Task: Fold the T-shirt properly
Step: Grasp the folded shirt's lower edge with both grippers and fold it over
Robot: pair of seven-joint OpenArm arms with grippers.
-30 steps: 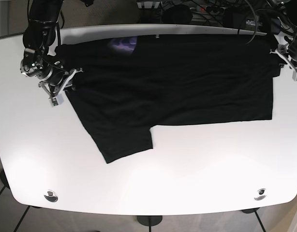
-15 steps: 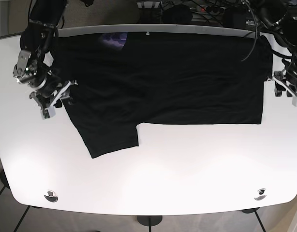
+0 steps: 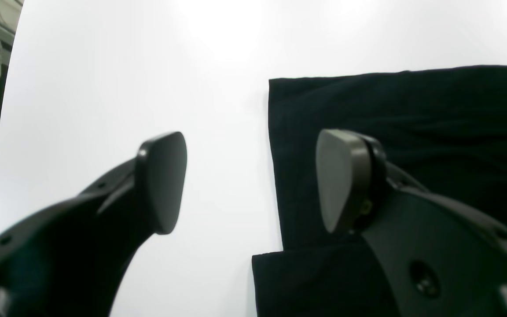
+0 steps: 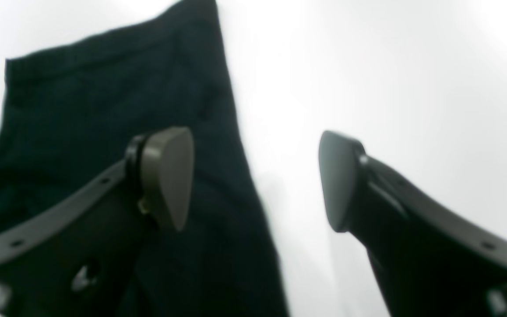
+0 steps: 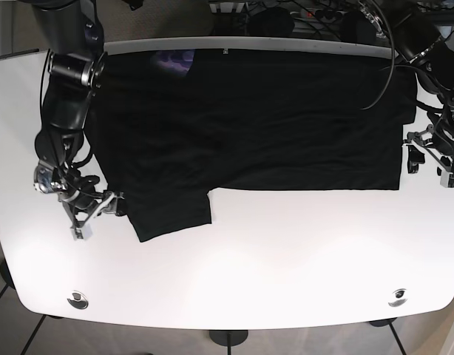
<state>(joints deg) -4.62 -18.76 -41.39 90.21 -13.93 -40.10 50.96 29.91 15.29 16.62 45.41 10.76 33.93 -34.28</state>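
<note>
Both grippers, left (image 3: 251, 180) and right (image 4: 255, 176), gape wide with nothing held, straddling opposite side edges of the shirt (image 5: 249, 126) spread flat on the table (image 5: 286, 259), so I'd pinch both edges evenly before lifting.

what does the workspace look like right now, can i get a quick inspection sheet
surface: white table, front half bare, two round metal fittings near the front corners.
job's things: black T-shirt spread flat across the back half, one sleeve pointing toward the front.
clutter: nothing seen on the table.
grippers: left gripper open, straddling the shirt's side edge; right gripper open, straddling the sleeve's edge; neither holds cloth.
cables: black cables run down to the arm carrying the left wrist camera.
surroundings: dark equipment and cords behind the table, floor tiles at the corners.
</note>
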